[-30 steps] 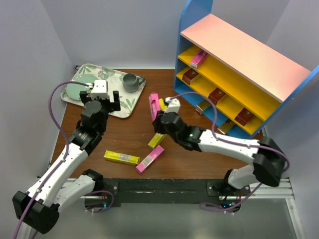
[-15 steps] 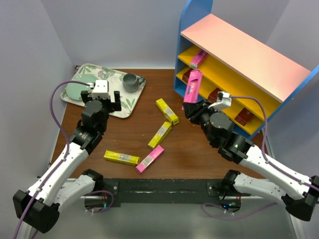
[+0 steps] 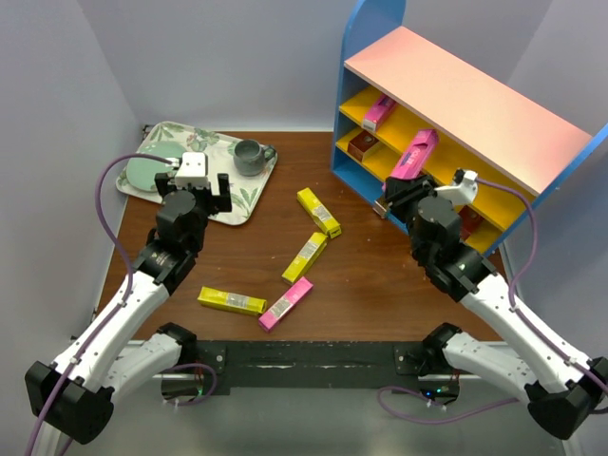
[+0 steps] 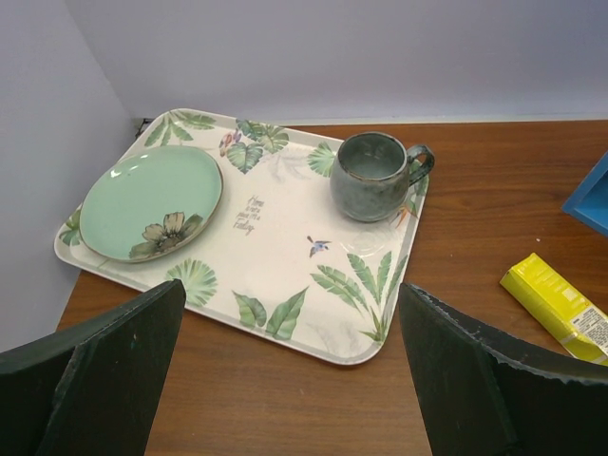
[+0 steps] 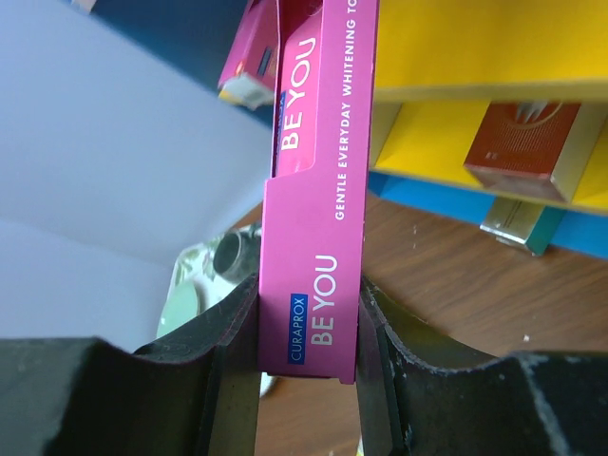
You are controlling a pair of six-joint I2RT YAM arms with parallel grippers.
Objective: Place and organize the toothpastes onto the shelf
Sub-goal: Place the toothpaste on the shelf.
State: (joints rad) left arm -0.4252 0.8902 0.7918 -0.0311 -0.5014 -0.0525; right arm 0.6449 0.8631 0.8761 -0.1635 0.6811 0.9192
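Being clamped at its lower end between the closed jaws of the right gripper [image 5: 311,318], the pink Curaprox Be You carton [image 5: 321,180] is held aloft with its free end pointed at the yellow boards of the shelf [image 3: 456,95]. Since most of its length stands beyond the pads, it could be twisted in the grasp or dropped if its tip is caught on a board edge, and the dark red carton [image 3: 362,144] already shelved could be knocked. The left gripper [image 4: 290,375] is spread wide and empty beside the floral tray [image 4: 313,275].
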